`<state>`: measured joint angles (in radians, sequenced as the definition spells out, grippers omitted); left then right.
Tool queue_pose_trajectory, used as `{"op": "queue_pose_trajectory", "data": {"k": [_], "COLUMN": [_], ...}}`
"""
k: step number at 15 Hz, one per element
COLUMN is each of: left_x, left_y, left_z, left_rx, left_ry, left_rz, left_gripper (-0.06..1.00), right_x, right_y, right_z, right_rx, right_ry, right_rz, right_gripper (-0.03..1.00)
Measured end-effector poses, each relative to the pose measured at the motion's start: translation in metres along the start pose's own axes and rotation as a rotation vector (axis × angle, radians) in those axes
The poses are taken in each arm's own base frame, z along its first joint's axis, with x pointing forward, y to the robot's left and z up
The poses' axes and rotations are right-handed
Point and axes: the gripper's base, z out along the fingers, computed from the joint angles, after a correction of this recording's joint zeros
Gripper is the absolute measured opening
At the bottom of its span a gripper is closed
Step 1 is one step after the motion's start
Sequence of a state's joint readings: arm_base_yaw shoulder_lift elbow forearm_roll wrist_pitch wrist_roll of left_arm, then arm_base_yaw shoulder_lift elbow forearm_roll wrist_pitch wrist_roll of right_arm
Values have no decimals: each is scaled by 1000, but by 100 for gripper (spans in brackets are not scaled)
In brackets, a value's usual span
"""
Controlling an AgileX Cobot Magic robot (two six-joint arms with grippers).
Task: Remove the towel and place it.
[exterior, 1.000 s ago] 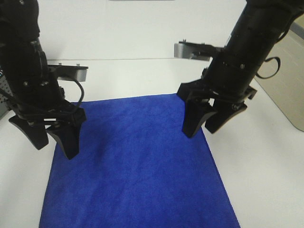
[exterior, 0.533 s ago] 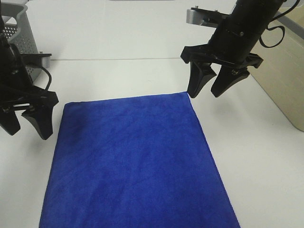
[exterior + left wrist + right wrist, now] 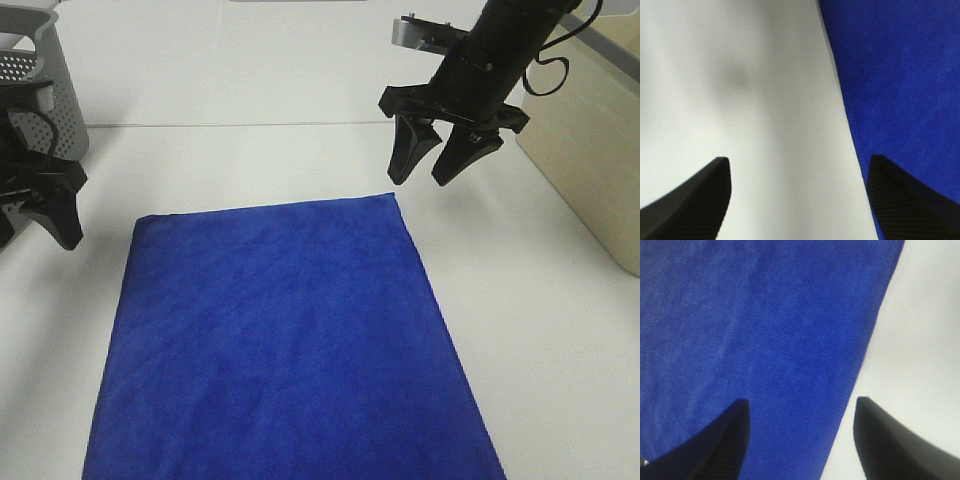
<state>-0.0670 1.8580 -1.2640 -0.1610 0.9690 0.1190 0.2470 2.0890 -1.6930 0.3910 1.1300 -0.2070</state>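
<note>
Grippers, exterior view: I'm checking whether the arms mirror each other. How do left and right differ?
The left gripper is partly cut off at the frame edge, near the grey basket; the right gripper shows fully. The left hangs off the towel at its side edge, the right beyond its far corner. Both are open and empty.

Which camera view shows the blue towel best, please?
The exterior high view: the towel lies flat, nearly all visible, both far corners included. The left wrist view shows only one edge strip; the right wrist view, a larger patch and one edge.
</note>
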Motion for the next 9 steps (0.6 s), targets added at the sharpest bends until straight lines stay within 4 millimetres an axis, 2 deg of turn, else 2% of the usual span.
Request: {"op": "queue_pose_trajectory", "data": {"k": [2,5,7,9], "left_x": [-7,-21,-40,-63], "left_y": [3,5,8,8], "left_z": [0,13,25,36], "left_rx": [-6,-7,-8,12], "left_ry": [-77,-103,-115,-133], "left_rz": [12,22,23,9], "left_gripper": [71,71,71,71], "right_x": [-16,-40,-54,-58], "right_y": [-13,-28,-31,-35], "right_z": [2,2,7,16], "right_rx": [-24,-24,-23,-24], "right_ry": [10,-34,-60,-55], "right_rz": [18,19,-1,-7], "right_gripper": [61,61,61,61]}}
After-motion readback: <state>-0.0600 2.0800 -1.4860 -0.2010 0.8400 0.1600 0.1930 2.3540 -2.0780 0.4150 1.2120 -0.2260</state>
